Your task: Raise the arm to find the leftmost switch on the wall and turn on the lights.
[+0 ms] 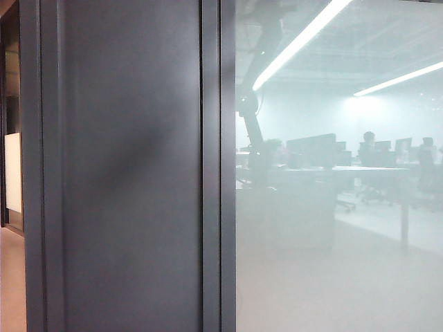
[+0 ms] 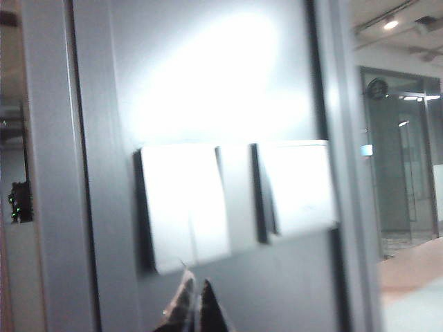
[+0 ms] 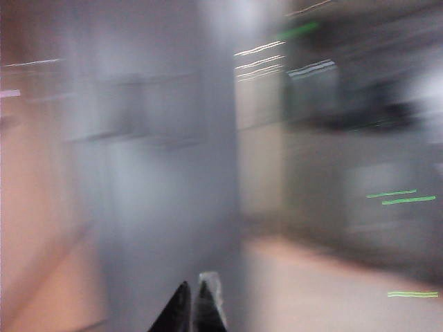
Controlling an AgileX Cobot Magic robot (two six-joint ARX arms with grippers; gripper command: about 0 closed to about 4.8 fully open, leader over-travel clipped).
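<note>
Exterior view: dark grey wall panel [image 1: 131, 166] at left, frosted glass partition [image 1: 332, 207] at right. Behind or reflected in the glass, hazy silhouette of the arm [image 1: 252, 104], slender and jointed, rising from desk level toward the ceiling near the lit strip lights [image 1: 304, 38]. Dark desk monitors [image 1: 311, 149] farther right, beside it. Neither gripper identifiable here.

Left wrist view: two white switch plates side by side on the grey panel. Leftmost switch [image 2: 185, 207], a double rocker, directly ahead of the left gripper [image 2: 195, 304]; right-hand switch [image 2: 297, 187] just beside it, separated by a narrow gap. Left gripper fingertips [image 2: 181, 297] drawn together with only a sliver between them, holding nothing, just below the lower edge of the leftmost switch; contact with it cannot be told.

Right wrist view: heavily motion-blurred. Right gripper [image 3: 194, 304] with fingertips [image 3: 178, 304] nearly touching, nothing between them, facing a grey wall surface [image 3: 159, 173] with a faint rectangular outline; details beyond that too smeared to tell.
</note>
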